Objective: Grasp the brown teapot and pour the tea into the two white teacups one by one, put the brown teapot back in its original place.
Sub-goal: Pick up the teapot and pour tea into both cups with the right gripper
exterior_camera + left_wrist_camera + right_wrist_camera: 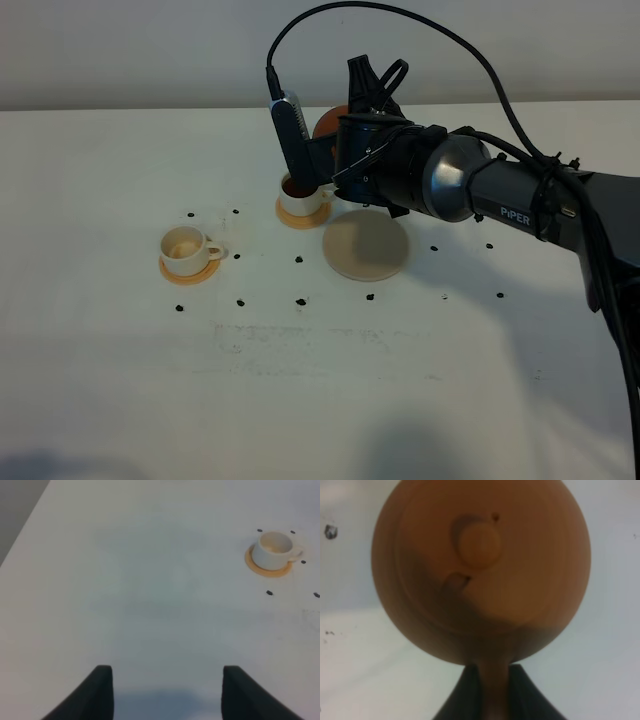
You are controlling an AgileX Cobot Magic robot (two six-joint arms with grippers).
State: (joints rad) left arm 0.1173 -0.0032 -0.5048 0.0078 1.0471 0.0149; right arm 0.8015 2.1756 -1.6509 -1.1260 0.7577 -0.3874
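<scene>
My right gripper (341, 135) is shut on the loop handle of the brown teapot (328, 121) and holds it in the air just above and behind the nearer-centre white teacup (300, 194). That cup stands on an orange-tan coaster and holds dark tea. In the right wrist view the teapot (480, 570) fills the frame, lid knob facing the camera, its handle between the fingers (465, 695). The other white teacup (186, 249) stands further left on its coaster; it also shows in the left wrist view (272, 550). The beige disc (366, 245) lies bare. My left gripper (167, 690) is open and empty.
Small black dots (300, 261) mark the white table (300, 380) around the cups and disc. The right arm (500, 195) reaches in from the right edge over the disc. A black cable (440, 30) loops above it.
</scene>
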